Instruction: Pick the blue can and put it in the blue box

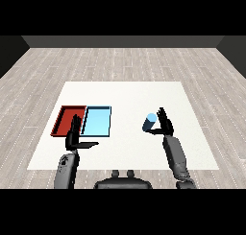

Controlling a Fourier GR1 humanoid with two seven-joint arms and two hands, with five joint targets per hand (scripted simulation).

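Your right robot hand (pixel 165 125) stands open-fingered against the small light-blue cylindrical can (pixel 149 122), not yet curled round it, well right of the light blue tray (pixel 97 134); left robot hand (pixel 75 137) idles open at that tray's near-left corner.

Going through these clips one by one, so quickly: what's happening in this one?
The robot's right hand is up against the blue can on the white table, fingers mostly straight rather than curled round it. The can sits to the right of the two trays, so it is not yet in the light blue tray. The left hand hovers open near the red tray.
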